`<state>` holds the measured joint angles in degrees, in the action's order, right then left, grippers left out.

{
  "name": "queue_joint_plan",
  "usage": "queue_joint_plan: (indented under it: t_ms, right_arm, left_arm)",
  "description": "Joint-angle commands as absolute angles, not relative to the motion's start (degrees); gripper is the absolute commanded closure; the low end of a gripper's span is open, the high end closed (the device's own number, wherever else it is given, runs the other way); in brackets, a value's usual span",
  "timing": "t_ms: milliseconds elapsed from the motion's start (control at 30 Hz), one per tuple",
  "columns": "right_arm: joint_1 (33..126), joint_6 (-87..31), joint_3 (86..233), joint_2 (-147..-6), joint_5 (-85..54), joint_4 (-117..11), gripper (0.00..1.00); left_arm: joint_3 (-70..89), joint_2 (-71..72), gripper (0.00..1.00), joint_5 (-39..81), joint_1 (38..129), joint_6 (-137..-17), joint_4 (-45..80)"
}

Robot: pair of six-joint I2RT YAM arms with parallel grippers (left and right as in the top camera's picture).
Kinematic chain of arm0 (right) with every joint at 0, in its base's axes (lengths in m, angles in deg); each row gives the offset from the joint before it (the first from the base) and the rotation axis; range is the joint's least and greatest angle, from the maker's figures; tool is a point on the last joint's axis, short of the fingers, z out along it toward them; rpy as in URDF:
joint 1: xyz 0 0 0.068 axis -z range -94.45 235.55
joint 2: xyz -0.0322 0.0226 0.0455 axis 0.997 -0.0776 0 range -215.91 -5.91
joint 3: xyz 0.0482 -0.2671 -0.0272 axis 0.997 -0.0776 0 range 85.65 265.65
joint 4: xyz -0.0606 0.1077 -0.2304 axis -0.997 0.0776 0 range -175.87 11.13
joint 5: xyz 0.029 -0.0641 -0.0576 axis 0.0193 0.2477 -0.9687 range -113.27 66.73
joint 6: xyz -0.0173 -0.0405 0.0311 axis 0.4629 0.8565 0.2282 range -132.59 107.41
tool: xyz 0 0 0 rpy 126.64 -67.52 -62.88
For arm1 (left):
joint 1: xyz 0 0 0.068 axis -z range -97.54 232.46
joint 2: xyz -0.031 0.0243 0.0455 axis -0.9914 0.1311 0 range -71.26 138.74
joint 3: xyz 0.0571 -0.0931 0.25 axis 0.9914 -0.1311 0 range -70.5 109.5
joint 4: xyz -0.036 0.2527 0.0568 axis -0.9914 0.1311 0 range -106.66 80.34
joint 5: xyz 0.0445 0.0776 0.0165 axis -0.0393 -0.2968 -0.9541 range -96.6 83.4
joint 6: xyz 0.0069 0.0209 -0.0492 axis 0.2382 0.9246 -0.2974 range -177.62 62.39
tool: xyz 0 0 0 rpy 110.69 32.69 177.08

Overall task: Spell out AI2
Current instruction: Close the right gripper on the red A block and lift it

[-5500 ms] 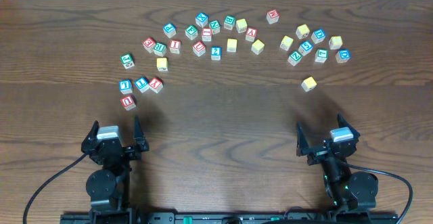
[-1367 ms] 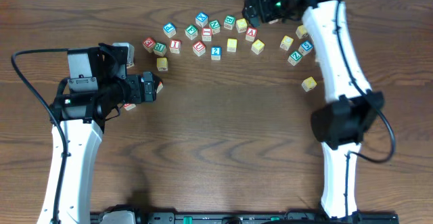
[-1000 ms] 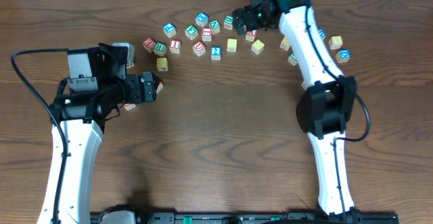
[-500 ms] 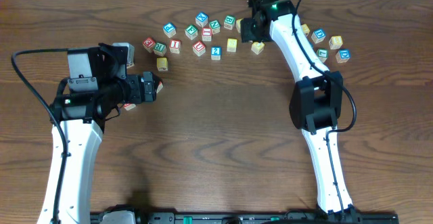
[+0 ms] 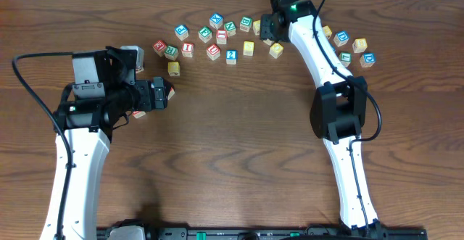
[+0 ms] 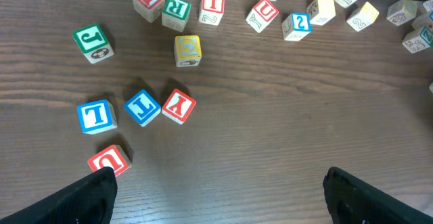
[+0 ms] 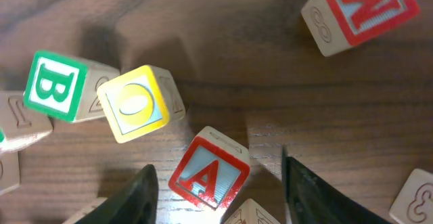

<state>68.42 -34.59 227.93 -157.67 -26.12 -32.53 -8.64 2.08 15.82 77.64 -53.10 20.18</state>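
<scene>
The red-framed "A" cube (image 7: 208, 176) sits on the table between the open fingers of my right gripper (image 7: 220, 200), apart from both; in the overhead view that gripper (image 5: 269, 28) hides it. The red "I" cube (image 5: 188, 49) and the blue-framed "2" cube (image 5: 231, 55) lie in the back row; both also show in the left wrist view, the "I" (image 6: 212, 4) and the "2" (image 6: 298, 24). My left gripper (image 5: 162, 93) is open and empty, held above the table near the left cluster of cubes.
Next to the "A" are a yellow "O" cube (image 7: 139, 103), a green "B" cube (image 7: 57, 85) and a red "M" cube (image 7: 358, 7). Below my left gripper are two blue "T"-like cubes (image 6: 95, 116), a red "Y" (image 6: 178, 106), a red "U" (image 6: 108, 161) and a green "J" (image 6: 91, 41).
Both arms have moved from rest. My right gripper reached forward to the back row and came over the "A" cube. My left arm has held still for the last second.
</scene>
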Motion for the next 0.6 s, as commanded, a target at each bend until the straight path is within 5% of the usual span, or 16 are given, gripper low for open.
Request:
queue_joint_plan:
  t_ms: [0,567]
  right_arm:
    - [67.8,-38.9,226.0,-157.9,-27.4,-33.4,0.48]
    - [67.8,-39.8,224.2,-157.9,-27.2,-34.5,0.62]
  left_arm:
    - [-7.3,2.2,0.04,16.3,77.4,-53.3,20.1]
    - [-7.3,3.8,0.04,16.3,77.4,-53.3,19.9]
